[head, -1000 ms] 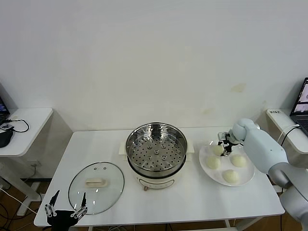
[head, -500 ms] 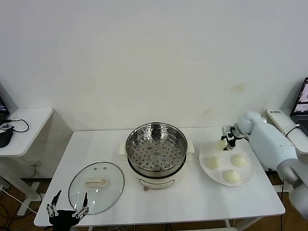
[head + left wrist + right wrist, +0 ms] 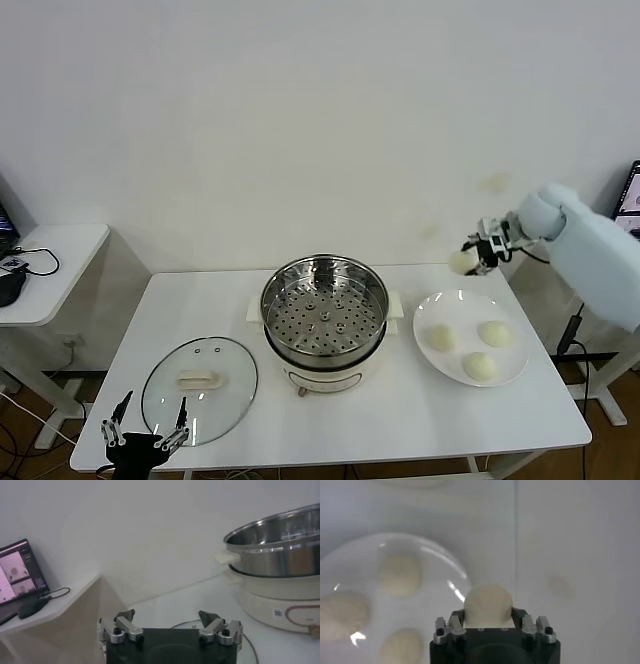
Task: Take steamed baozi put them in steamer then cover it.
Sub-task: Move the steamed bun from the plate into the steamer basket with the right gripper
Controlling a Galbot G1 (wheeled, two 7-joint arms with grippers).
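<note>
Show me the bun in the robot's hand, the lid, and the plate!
bun (image 3: 461,262), head view, its round side left of the right end effector.
lid (image 3: 198,379), head view, its handle.
plate (image 3: 512,360), head view, bare right rim.

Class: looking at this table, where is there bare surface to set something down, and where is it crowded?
Bare: white table in front of the steel steamer pot, and its back-left corner behind the glass lid. Crowded: white plate holding three cream buns.
</note>
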